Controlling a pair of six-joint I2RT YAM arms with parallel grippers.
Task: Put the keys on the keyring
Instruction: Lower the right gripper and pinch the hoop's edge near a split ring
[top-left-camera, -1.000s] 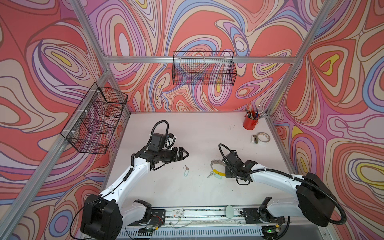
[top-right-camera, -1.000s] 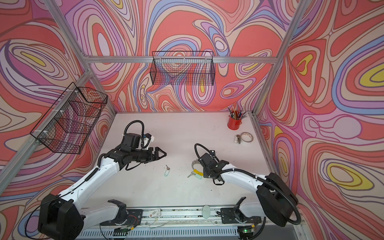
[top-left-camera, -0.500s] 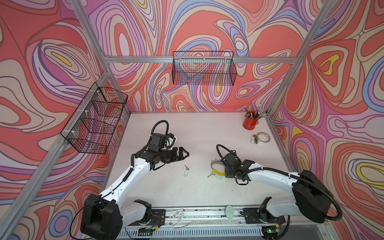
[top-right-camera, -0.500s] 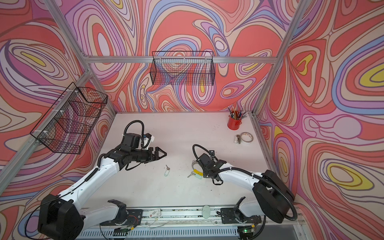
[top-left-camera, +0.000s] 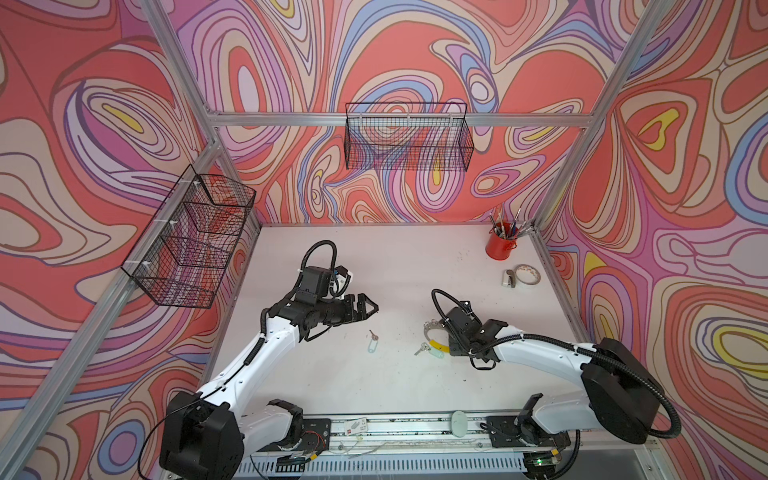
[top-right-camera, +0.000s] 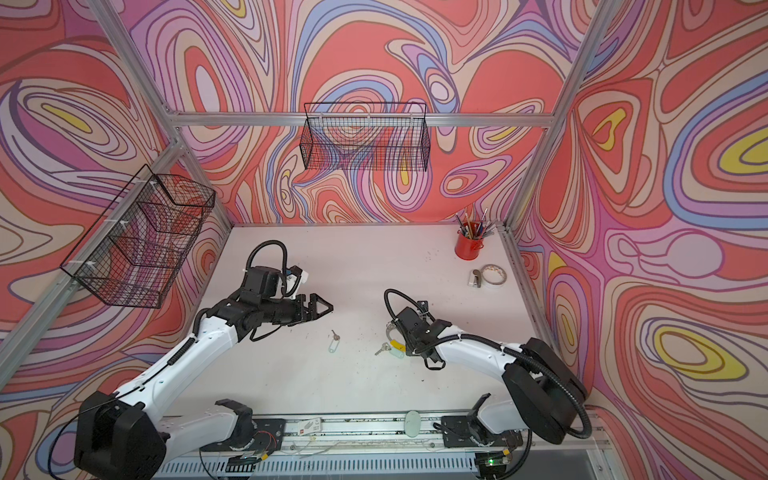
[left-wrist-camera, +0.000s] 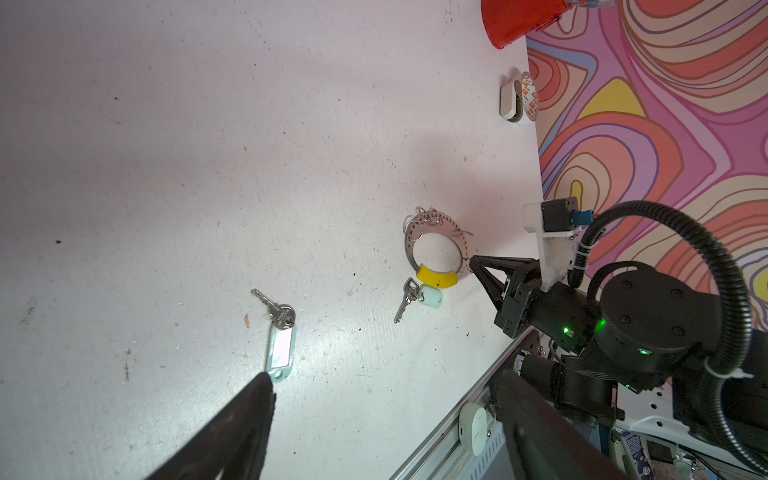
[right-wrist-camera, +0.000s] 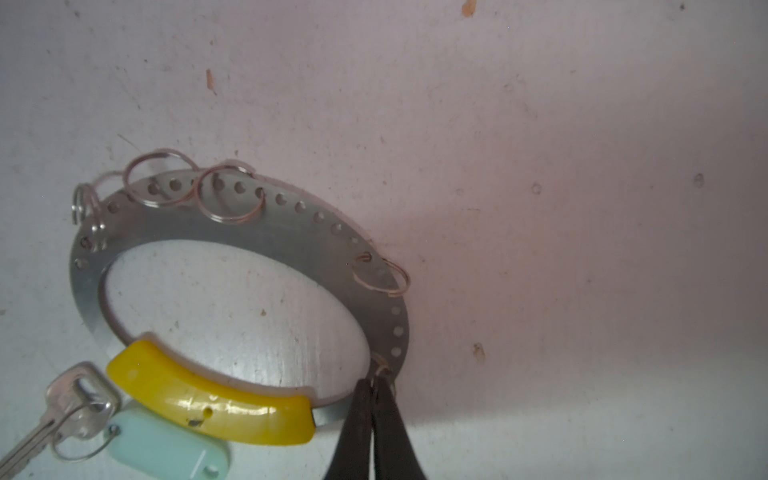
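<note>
The keyring (right-wrist-camera: 232, 232), a flat grey hoop with a yellow sleeve (right-wrist-camera: 208, 399), lies flat on the table (top-left-camera: 434, 330). My right gripper (right-wrist-camera: 372, 380) is shut on a small wire loop at the hoop's rim, next to the sleeve. One key with a pale tag (right-wrist-camera: 166, 449) lies against the sleeve, its tag partly under it (top-left-camera: 428, 351). The other key and tag (left-wrist-camera: 281, 332) lie loose in mid-table (top-left-camera: 372, 340). My left gripper (top-left-camera: 368, 309) hovers open above and behind that key, nothing between its fingers (left-wrist-camera: 264, 382).
A red cup of pens (top-left-camera: 501, 245) and a whitish tape roll (top-left-camera: 525, 275) stand at the back right. Wire baskets hang on the back wall (top-left-camera: 409, 141) and the left wall (top-left-camera: 189, 237). A metal rail (top-left-camera: 415, 426) runs along the front edge.
My right gripper has closed from partly open to shut on the wire loop and edged slightly left. The left arm and both keys have not moved.
</note>
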